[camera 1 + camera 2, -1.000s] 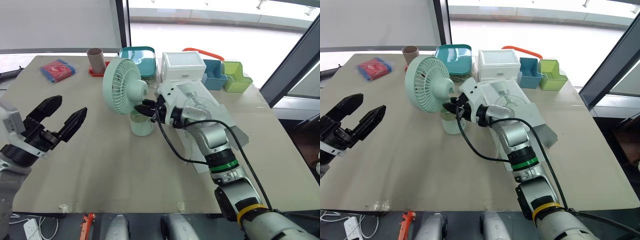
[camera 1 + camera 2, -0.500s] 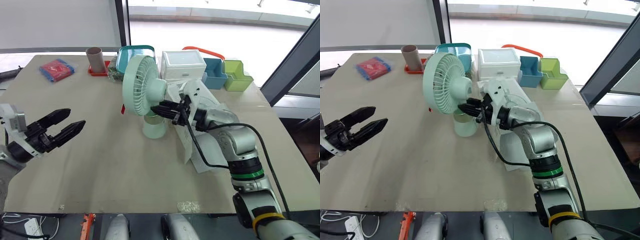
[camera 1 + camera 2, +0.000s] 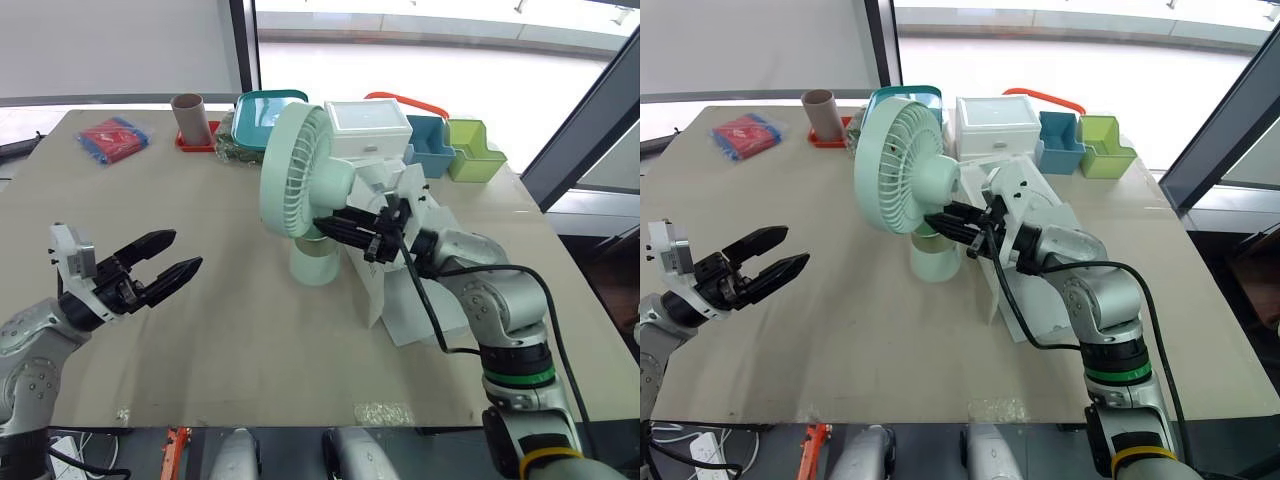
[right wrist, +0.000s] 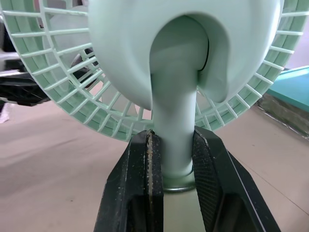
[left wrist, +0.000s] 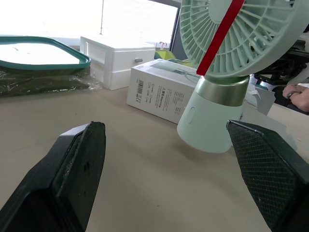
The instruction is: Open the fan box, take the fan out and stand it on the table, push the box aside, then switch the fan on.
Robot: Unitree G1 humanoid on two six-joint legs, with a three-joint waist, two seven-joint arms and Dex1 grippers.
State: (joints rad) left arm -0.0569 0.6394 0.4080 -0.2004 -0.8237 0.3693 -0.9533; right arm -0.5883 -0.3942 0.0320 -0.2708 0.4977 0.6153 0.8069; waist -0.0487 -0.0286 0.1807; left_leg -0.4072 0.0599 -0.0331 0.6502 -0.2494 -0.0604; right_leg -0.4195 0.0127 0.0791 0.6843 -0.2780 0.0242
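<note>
Fan (image 3: 298, 180) shifted rightward; right gripper (image 3: 325, 223) fingers (image 4: 137, 188) clamp its neck.

Strong daylight is coming through the windows (image 3: 430, 45) behind the fan (image 3: 298, 172), glaring white there. The table (image 3: 220, 330) in front of the fan is sitting evenly lit, with faint, soft shadows spreading beside the fan's base.

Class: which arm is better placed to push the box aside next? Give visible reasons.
Probably right: the right end effector, shut on the fan, sits beside the box; the open left end effector lies across the fan from it.
</note>
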